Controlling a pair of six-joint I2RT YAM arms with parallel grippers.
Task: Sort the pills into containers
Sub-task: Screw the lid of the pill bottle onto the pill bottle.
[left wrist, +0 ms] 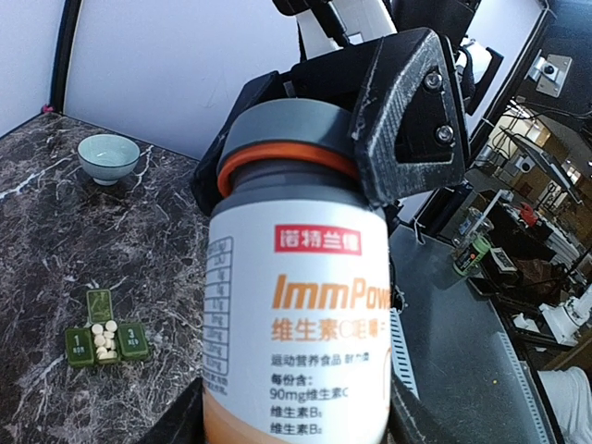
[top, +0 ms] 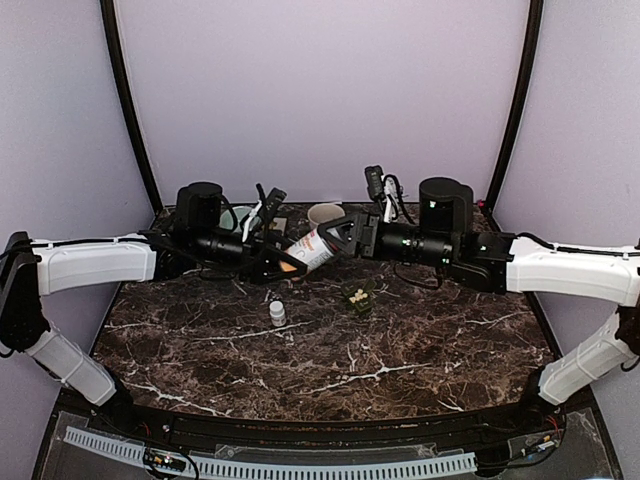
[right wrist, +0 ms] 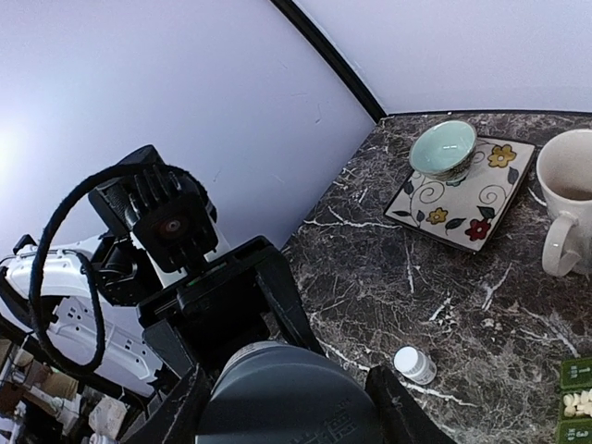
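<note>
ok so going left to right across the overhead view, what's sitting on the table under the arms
small white bottle → cream mug → green pill box

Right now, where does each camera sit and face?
Top external: high behind the bases, facing the table; left gripper, right gripper show.
Left wrist: faces along the pill bottle to the right gripper on its cap; own fingers barely show.
Right wrist: faces the cap and left gripper beyond; own fingers flank it.
Wrist views share the pill box.
</note>
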